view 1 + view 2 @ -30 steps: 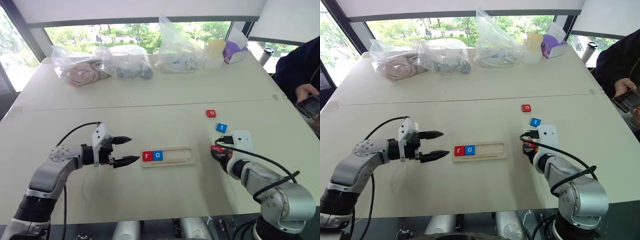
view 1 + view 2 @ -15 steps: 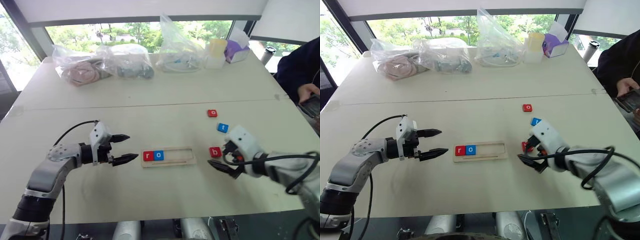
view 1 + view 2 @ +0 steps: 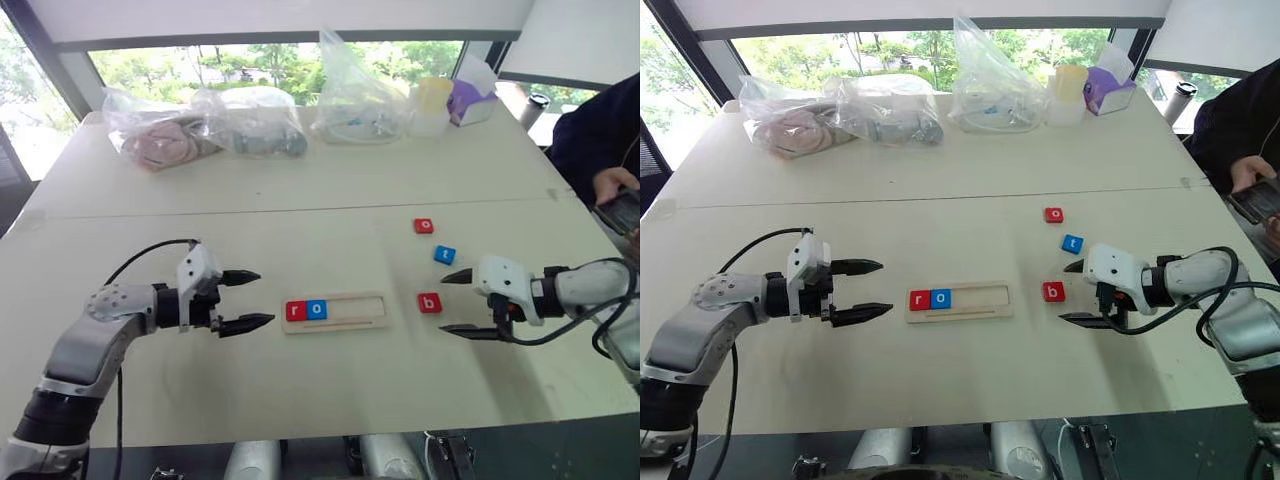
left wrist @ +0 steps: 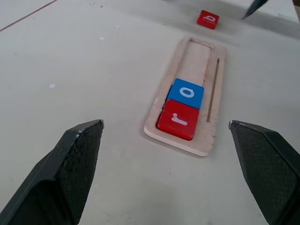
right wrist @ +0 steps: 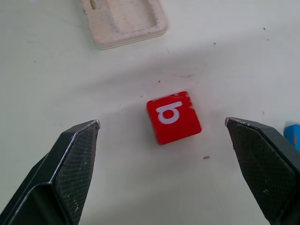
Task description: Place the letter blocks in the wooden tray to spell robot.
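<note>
On the left, the left gripper (image 3: 244,299) hovers beside the wooden tray (image 3: 334,312), jaws spread wide and empty, pointing at the tray's near end. It has barely shifted over the last second. The tray holds 2 blocks at its left end: the red r block (image 3: 296,311) and a blue o block (image 3: 317,310), side by side and touching. The other 3 spaces are bare.

To the right of the tray, the red b block (image 3: 429,302) lies flat on the table (image 3: 330,200), apart from the tray's right end. A second ago the right gripper (image 3: 462,302) was bunched over this block with its fingers partly closed; now it has swung out to the right, rolled over, and stands with its jaws wide apart and nothing between them. In the right wrist view the b block (image 5: 173,117) sits between the 2 open fingers, untouched, with the tray's end beyond it.

Farther back lie the blue t block (image 3: 444,255) and a red o block (image 3: 424,226), well apart from the tray.

The change reads as a regrasp: the b has been let go or nudged and the gripper realigned for a fresh pick. The b is the next letter due, so 3 blocks remain to place.
</note>
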